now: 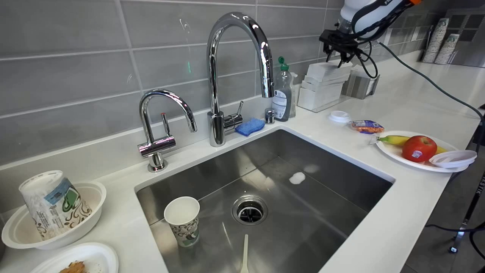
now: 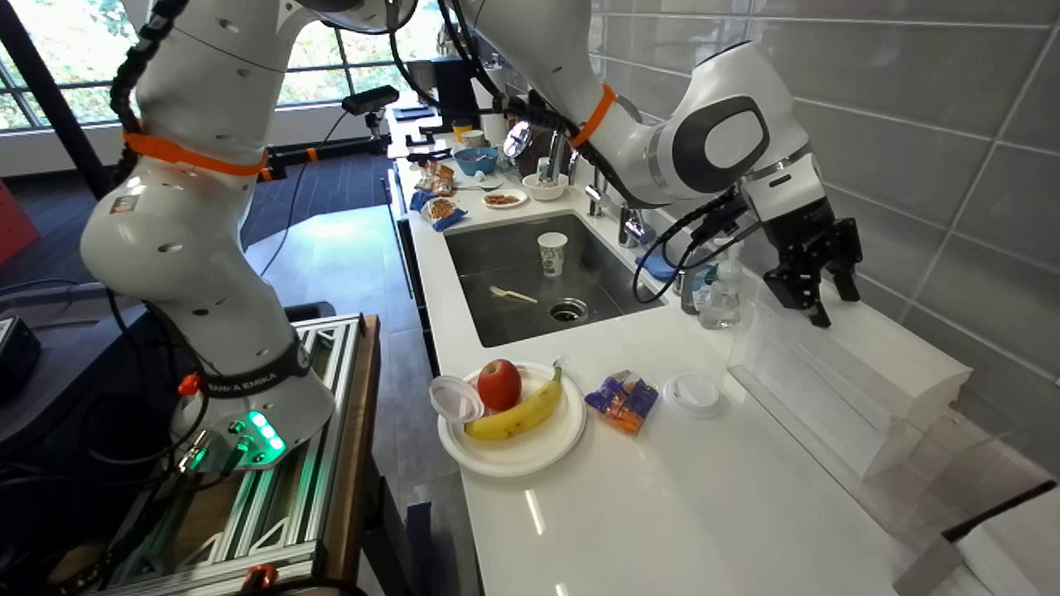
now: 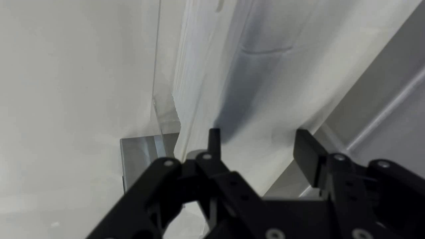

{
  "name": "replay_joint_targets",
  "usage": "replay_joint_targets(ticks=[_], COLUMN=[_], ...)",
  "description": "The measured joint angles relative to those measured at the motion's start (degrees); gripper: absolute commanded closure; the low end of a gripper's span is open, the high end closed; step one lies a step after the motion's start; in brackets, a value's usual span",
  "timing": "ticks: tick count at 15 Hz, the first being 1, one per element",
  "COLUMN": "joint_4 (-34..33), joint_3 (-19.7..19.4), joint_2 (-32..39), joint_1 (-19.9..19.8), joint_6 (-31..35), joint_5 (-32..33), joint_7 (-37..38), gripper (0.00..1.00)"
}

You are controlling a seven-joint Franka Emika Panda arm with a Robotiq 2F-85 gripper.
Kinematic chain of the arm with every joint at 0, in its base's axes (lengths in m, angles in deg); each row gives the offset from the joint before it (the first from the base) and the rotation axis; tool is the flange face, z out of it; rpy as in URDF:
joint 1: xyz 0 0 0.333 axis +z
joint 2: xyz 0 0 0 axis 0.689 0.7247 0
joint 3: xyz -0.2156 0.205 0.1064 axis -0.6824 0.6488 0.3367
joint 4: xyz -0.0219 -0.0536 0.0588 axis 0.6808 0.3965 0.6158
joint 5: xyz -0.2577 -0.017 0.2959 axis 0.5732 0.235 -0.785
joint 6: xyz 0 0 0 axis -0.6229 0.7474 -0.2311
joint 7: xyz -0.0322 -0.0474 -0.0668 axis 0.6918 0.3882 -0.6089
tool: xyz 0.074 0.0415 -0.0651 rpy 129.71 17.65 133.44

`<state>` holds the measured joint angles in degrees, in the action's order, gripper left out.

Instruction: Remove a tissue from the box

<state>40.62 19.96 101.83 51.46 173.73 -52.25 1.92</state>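
Observation:
A tall stack of white folded paper tissues (image 1: pixel 324 81) stands in a clear holder (image 1: pixel 333 105) against the wall. The stack also shows in an exterior view (image 2: pixel 861 356), and in the wrist view its top layer (image 3: pixel 265 99) lies under the jaws. My gripper (image 1: pixel 334 61) is open over the top of the stack, also in an exterior view (image 2: pixel 834 306). In the wrist view the two fingers of the gripper (image 3: pixel 258 134) are wide apart with nothing between them. One finger is over the stack, the other by its wall-side edge. I cannot tell whether the fingertips touch the paper.
The tiled wall (image 2: pixel 919 182) is close behind the stack. A metal napkin holder (image 1: pixel 350 84) stands beside it. A soap bottle (image 1: pixel 281 93) and the tall faucet (image 1: pixel 216 76) are on the other side. A plate (image 2: pixel 509 468) with fruit, a carrot bag (image 2: pixel 623 403) and a lid (image 2: pixel 692 396) lie in front.

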Motion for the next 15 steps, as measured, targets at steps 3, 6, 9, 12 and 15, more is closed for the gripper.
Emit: replay_joint_targets(ticks=[3, 6, 9, 12, 15], joint_4=[-0.1, -0.4, -0.8, -1.2, -1.3], joint_3=[-0.2, -0.2, -0.2, -0.3, -0.3], joint_2=[0.1, 0.2, 0.2, 0.2, 0.2], joint_1=[0.2, 0.2, 0.2, 0.3, 0.4], joint_6=[0.0, 0.0, 0.0, 0.0, 0.0], joint_5=[-0.4, -0.5, -0.5, -0.5, -0.5], joint_7=[0.0, 0.0, 0.0, 0.0, 0.0], gripper=[0.55, 0.64, 0.67, 0.68, 0.72])
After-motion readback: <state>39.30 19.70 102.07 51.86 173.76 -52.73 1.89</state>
